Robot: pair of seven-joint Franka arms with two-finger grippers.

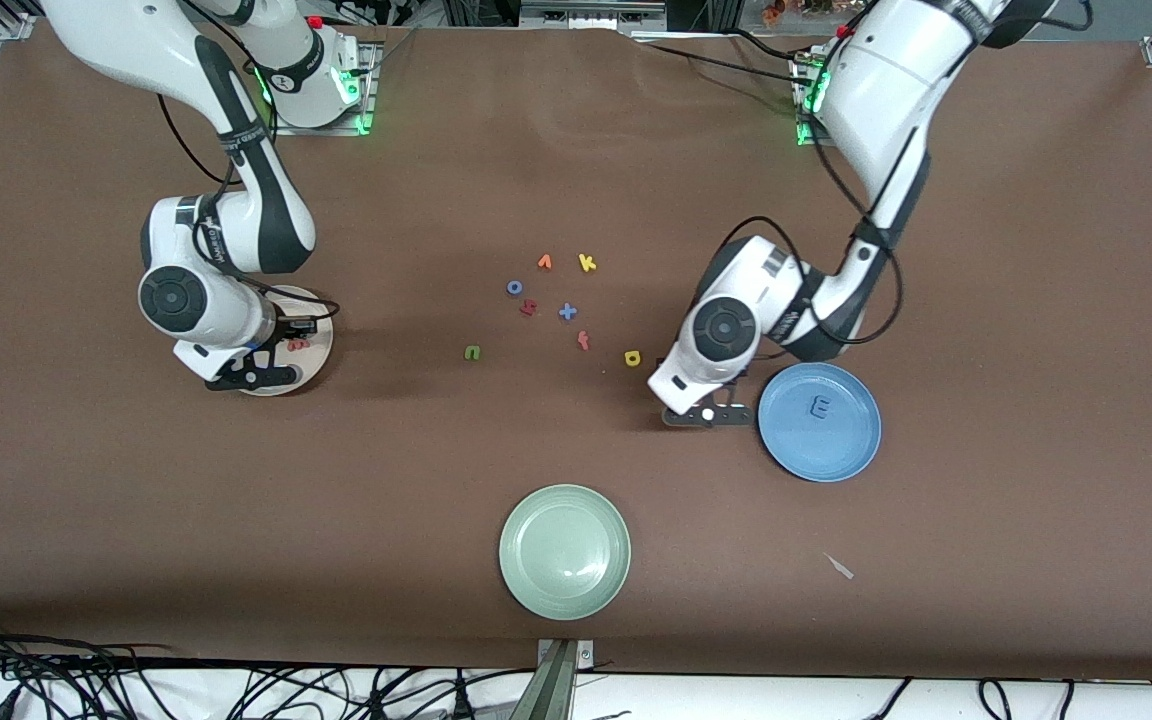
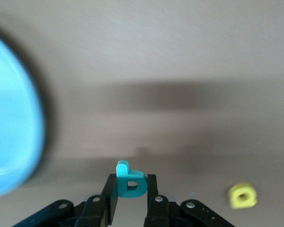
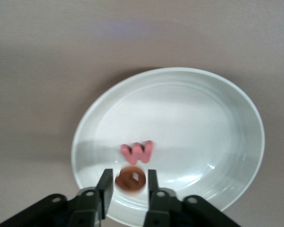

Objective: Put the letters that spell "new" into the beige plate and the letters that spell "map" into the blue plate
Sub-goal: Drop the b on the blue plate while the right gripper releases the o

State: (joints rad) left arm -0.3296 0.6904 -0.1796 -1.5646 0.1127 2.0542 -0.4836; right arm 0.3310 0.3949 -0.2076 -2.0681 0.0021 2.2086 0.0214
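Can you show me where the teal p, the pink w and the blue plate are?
teal p [image 2: 130,183], left wrist view, its bowl.
pink w [image 3: 137,152], right wrist view, its middle.
blue plate [image 1: 841,447], front view, bare floor.

Table cover [image 1: 576,150]: matt brown, cloth- or paper-like, smooth. Green plate [image 1: 565,551]: glazed, slight sheen. Beige plate [image 3: 217,118]: glossy, with bright highlights. Blue plate [image 1: 820,421]: smooth, duller. Teal p [image 2: 128,182], yellow a [image 2: 242,196], pink w [image 3: 137,152]: matt, foam-like. Arm shells [image 1: 876,90]: glossy white plastic. Left fingers [image 2: 152,198]: matt black.
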